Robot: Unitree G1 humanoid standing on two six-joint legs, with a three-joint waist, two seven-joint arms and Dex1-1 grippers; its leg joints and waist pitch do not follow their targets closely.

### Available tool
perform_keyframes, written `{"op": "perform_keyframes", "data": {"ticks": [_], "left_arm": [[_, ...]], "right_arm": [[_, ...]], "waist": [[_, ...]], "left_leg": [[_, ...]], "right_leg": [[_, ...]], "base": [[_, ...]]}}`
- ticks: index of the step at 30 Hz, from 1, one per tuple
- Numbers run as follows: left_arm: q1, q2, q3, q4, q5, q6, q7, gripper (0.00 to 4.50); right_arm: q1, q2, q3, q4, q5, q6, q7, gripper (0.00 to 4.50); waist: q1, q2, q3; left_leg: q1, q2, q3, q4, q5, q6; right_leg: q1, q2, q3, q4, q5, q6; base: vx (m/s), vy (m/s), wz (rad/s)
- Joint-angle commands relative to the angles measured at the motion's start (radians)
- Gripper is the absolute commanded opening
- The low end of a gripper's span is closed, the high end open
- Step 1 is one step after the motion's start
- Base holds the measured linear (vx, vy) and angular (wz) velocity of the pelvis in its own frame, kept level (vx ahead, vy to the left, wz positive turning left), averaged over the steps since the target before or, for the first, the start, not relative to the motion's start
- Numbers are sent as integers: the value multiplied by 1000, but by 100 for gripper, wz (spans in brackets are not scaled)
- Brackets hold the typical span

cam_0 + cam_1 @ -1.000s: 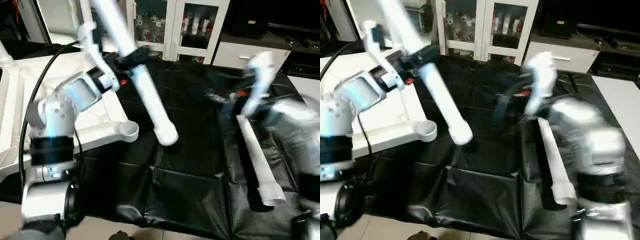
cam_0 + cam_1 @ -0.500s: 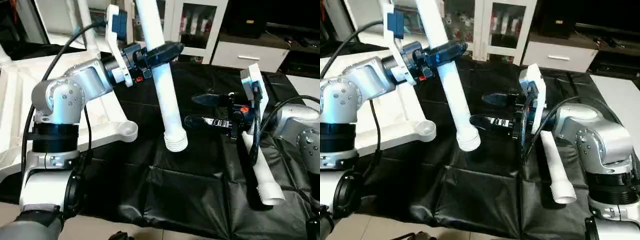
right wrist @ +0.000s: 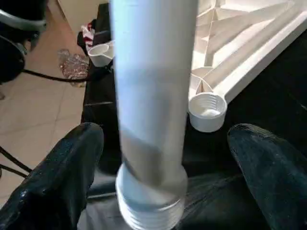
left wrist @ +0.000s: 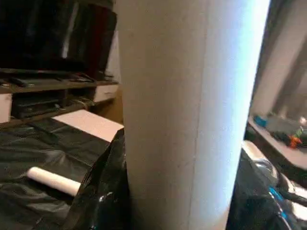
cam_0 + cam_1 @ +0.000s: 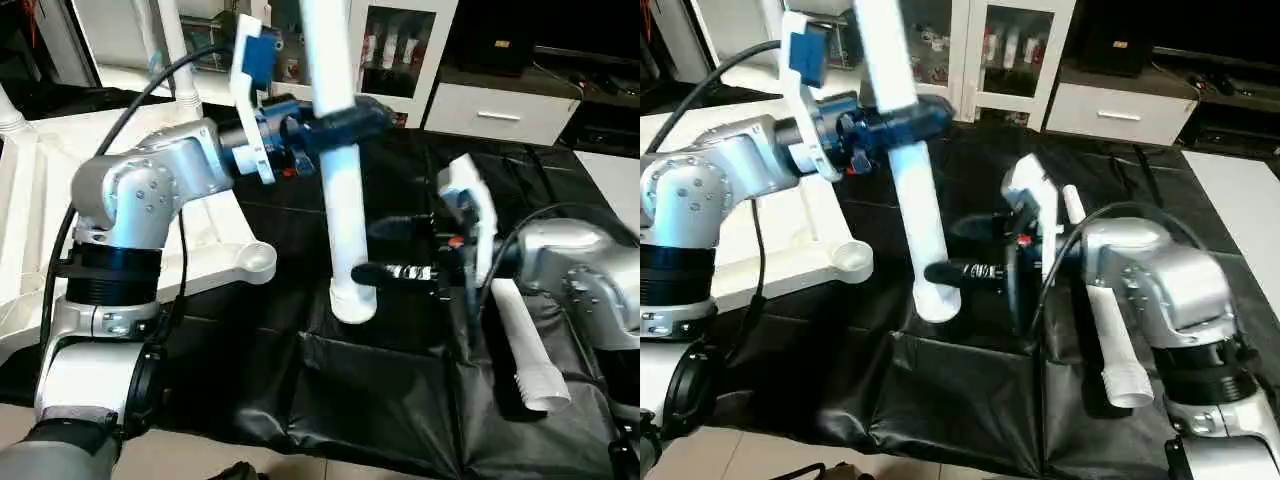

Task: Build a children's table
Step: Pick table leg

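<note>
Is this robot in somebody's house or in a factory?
It looks more like a room in a house or a home-style test room. Behind the black-covered table stands a white cabinet with glass doors holding small things, beside a low white drawer unit, and the floor is tiled.

black cloth (image 5: 380,390) over work table | white glass-door cabinet (image 5: 385,50) behind | tiled floor (image 3: 33,110)

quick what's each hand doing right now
left hand: closed on the upright table leg
right hand: open, fingers either side of that leg's lower end
</note>
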Motion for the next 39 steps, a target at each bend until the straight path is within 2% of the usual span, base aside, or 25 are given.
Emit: {"op": "perform_keyframes", "data": {"ticks": [1,6,14,15,23,24,32,39], "left_arm": [[-22,3,-23,-36,8,-14,-29,175],[-26,-3,-42,-37,16,-20,-47,175],[-39,-9,-60,-30,24,-41,-73,175],[-39,-10,-62,-32,23,-41,-77,175],[-41,-14,-73,-45,25,-40,-99,175],[-42,-17,-78,-48,22,-39,-107,175],[-33,-18,-102,-67,23,-35,-126,175],[-31,-23,-108,-72,28,-36,-130,175]], "right_arm": [[-19,-11,11,5,-9,-9,8,450],[-21,2,25,6,3,1,22,450],[0,4,75,-10,4,-4,66,450],[2,3,80,-10,2,-5,69,424],[8,-7,106,-9,-9,-13,83,359],[8,-5,108,-6,-8,-15,83,340],[8,2,114,-6,-8,-17,82,286],[9,7,120,-3,-9,-22,80,217]], "waist": [[2,-2,-70],[2,0,-72],[2,0,-71],[2,0,-72],[2,-1,-71],[3,-1,-72],[3,-2,-71],[3,-1,-72]], "left_leg": [[11,66,-23,-58,-79,16],[11,67,-24,-58,-71,24],[11,67,-24,-58,-82,20],[12,68,-24,-58,-78,21],[11,67,-24,-58,-79,21],[11,67,-24,-57,-78,22],[11,67,-24,-57,-76,26],[10,67,-24,-57,-75,25]], "right_leg": [[55,-113,61,-81,-101,-212],[55,-113,60,-79,-69,-218],[55,-113,60,-81,-90,-217],[55,-112,60,-79,-82,-219],[56,-113,60,-79,-81,-221],[56,-113,60,-80,-82,-220],[56,-112,60,-78,-76,-224],[56,-113,60,-79,-79,-221]], "base": [[0,0,0],[0,0,0],[0,0,0],[0,0,0],[0,0,0],[0,0,0],[0,0,0],[0,0,0]]}}
